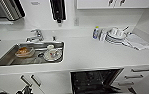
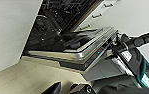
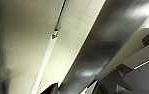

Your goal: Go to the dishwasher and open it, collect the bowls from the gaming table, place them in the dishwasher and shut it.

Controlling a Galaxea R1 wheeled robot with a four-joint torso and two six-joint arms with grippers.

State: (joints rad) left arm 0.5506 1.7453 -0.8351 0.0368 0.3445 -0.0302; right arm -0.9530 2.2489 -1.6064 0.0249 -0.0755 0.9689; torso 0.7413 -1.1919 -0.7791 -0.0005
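The dishwasher [image 1: 95, 81] stands open under the white counter, its dark interior showing in the head view. In the left wrist view its door [image 2: 90, 47] is only partly open, and the dark racks [image 2: 57, 15] lie behind it. My left gripper [image 2: 66, 89] hovers low over the pale floor in front of the door, and part of that arm [image 1: 25, 90] shows in the head view. My right gripper [image 3: 70, 90] is close to a brushed steel surface [image 3: 97, 45] and a pale panel. The gaming table is out of view.
A steel sink [image 1: 5, 58] holds a clear bowl with orange contents [image 1: 23, 51] and a plate with a cup [image 1: 52, 53]. White plates [image 1: 115, 35], a bottle [image 1: 95, 32] and a cloth [image 1: 137, 41] lie on the counter. Drawers [image 1: 140, 70] are to the right of the dishwasher.
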